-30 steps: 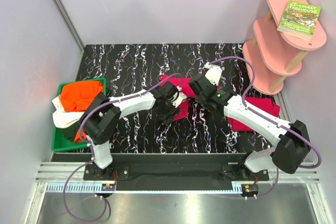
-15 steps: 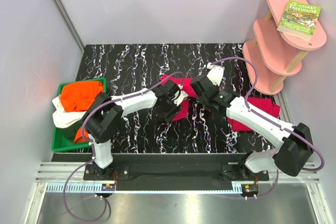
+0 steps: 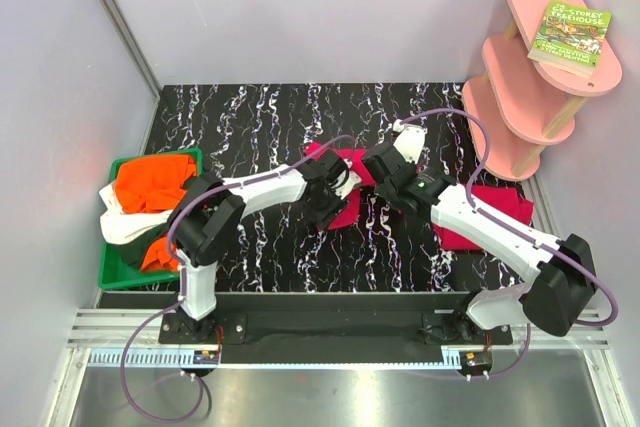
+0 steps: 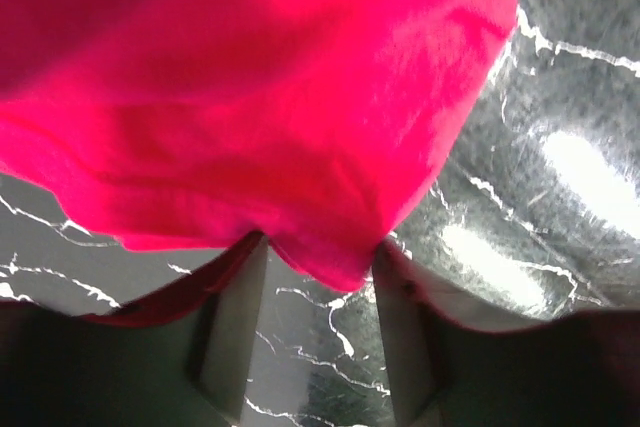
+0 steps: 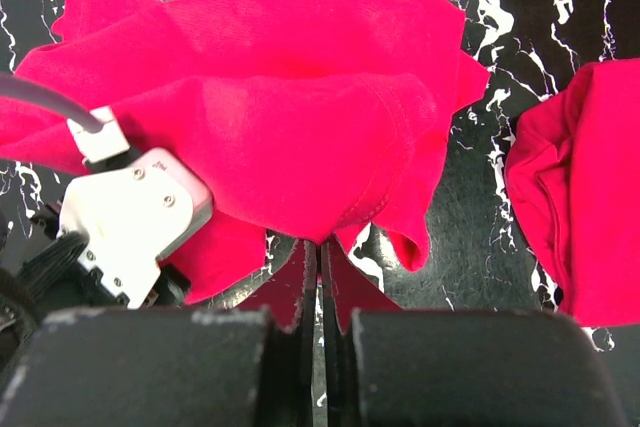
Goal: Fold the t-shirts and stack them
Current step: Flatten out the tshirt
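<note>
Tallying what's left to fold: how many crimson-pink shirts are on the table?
2. A crumpled shirt lies mid-table between the arms; a folded shirt lies at the right, partly under the right arm. Others may be hidden beneath.

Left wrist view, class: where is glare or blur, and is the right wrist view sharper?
Left wrist view: glare patches on the table, shirt soft and out of focus. Right wrist view: shirt seams sharp, no glare.
</note>
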Motion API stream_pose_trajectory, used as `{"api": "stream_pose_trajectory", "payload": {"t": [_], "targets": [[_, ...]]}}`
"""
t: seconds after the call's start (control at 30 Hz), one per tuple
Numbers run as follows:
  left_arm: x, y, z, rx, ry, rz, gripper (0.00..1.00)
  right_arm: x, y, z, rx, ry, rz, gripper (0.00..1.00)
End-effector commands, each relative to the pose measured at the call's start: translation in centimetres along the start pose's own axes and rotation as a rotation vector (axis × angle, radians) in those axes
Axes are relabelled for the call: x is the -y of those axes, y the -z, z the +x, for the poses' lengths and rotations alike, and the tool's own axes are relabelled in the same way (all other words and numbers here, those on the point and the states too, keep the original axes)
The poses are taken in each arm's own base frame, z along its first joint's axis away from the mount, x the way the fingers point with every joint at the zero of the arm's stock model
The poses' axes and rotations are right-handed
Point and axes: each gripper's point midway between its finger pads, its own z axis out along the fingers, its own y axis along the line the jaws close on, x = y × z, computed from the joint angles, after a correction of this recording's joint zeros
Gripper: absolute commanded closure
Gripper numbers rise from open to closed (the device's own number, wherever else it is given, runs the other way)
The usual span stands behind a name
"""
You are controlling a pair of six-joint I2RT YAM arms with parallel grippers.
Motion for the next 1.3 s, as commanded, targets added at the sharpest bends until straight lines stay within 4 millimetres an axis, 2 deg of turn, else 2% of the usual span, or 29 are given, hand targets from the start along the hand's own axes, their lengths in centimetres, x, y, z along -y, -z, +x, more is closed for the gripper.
{"api": "stream_pose_trajectory", "payload": {"t": [0.0,0.07,0.13,0.17,0.23,0.27,0.33,0.37,0.43,0.47,0.5,0.57,0.6,0.67,0.7,0.77,0.8,0.9,1.0,1.03,1.1,1.23,1.27], "targets": [[-0.2,-0.8,-0.7,-0.002,0.001,-0.006,0.77,0.5,0.5,-1.5,0.043,-0.002,0.013,1.0],[-0.4,-0.1,-1.0,0.008,-0.011,-0.018,1.0,0.4,0.6,-1.7,0.047,0.003,0.01,1.0],[-0.7,0.8,-0.7,0.014,-0.013,-0.03,1.0,0.4,0.8,-1.9,0.053,0.002,0.007,1.0],[-1.0,2.3,-1.3,0.052,-0.014,-0.052,1.0,0.5,0.8,-2.2,0.061,-0.002,0.011,1.0],[-1.5,4.3,-1.1,0.07,-0.022,-0.071,1.0,0.6,0.9,-2.9,0.074,0.004,0.015,1.0],[-1.8,6.6,-1.6,0.117,-0.025,-0.097,1.0,0.7,1.0,-3.4,0.083,0.004,0.019,1.0],[-2.7,9.4,-1.0,0.141,-0.025,-0.122,1.0,1.2,1.0,-5.1,0.109,0.0,0.031,1.0],[-3.4,12.3,-1.4,0.207,-0.018,-0.159,1.0,1.5,1.1,-5.8,0.123,-0.002,0.038,1.0],[-5.4,15.5,-1.1,0.263,0.03,-0.203,1.0,2.3,1.2,-8.1,0.157,-0.009,0.055,1.0],[-6.1,17.9,-0.9,0.308,0.045,-0.23,1.0,2.6,1.1,-8.7,0.163,-0.011,0.062,1.0],[-7.6,19.4,-0.6,0.333,0.082,-0.264,1.0,2.6,1.4,-10.0,0.187,-0.01,0.057,1.0],[-9.1,23.3,-0.8,0.409,0.104,-0.328,1.0,3.6,1.2,-11.6,0.215,-0.03,0.077,1.0],[-10.9,24.8,-0.4,0.436,0.151,-0.366,1.0,3.7,1.4,-12.7,0.232,-0.031,0.078,1.0],[-12.6,28.3,-0.6,0.52,0.2,-0.42,1.0,4.4,1.5,-14.4,0.255,-0.047,0.085,1.0],[-14.3,30.5,-0.4,0.564,0.251,-0.466,1.0,4.4,2.1,-16.1,0.29,-0.048,0.08,1.0],[-16.5,33.1,0.3,0.611,0.32,-0.523,1.0,4.9,2.6,-18.0,0.332,-0.055,0.097,1.0],[-17.1,34.8,0.1,0.646,0.335,-0.549,1.0,5.0,3.4,-19.6,0.366,-0.054,0.097,1.0],[-19.4,37.7,0.7,0.692,0.391,-0.62,1.0,6.0,5.0,-22.8,0.433,-0.075,0.11,1.0],[-21.8,39.5,1.6,0.711,0.463,-0.674,1.0,7.1,6.1,-24.7,0.473,-0.096,0.117,1.0],[-22.6,39.5,1.8,0.706,0.485,-0.684,1.0,7.2,6.4,-24.9,0.479,-0.098,0.112,1.0],[-23.8,39.9,2.6,0.704,0.524,-0.705,1.0,7.4,6.4,-24.7,0.474,-0.089,0.11,1.0],[-25.4,38.1,3.5,0.653,0.56,-0.687,1.0,8.0,5.9,-22.9,0.444,-0.087,0.111,1.0],[-25.5,37.5,3.6,0.642,0.563,-0.678,1.0,8.1,5.1,-21.8,0.419,-0.083,0.115,1.0]]}}
